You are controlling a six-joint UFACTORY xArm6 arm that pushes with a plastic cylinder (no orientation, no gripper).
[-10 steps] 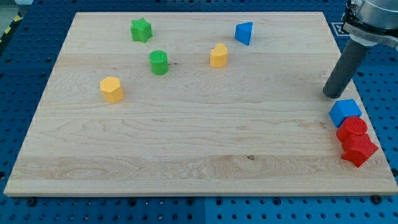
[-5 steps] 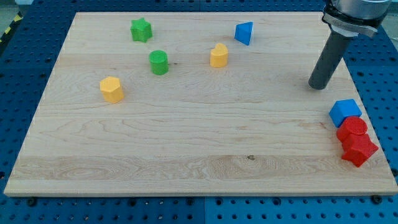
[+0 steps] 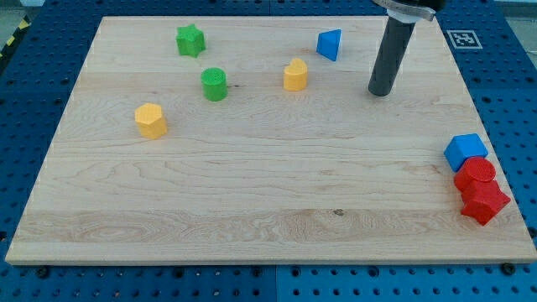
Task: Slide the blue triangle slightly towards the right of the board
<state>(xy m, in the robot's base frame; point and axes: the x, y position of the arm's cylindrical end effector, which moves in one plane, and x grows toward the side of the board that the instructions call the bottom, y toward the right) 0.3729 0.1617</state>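
The blue triangle [image 3: 330,44] lies near the view's top, right of centre, on the wooden board [image 3: 268,201]. My tip [image 3: 380,91] touches the board to the right of the triangle and a little below it, apart from it by a clear gap. The dark rod rises from the tip out of the view's top.
A yellow block [image 3: 294,75] lies left of and below the triangle. A green cylinder [image 3: 214,84], a green star [image 3: 190,39] and a yellow hexagon block [image 3: 151,120] lie on the left half. A blue block [image 3: 466,151], a red cylinder [image 3: 476,174] and a red star [image 3: 484,201] cluster at the right edge.
My tip has moved left and towards the view's top, from beside the blue block at the right edge to near the blue triangle. No block has moved.
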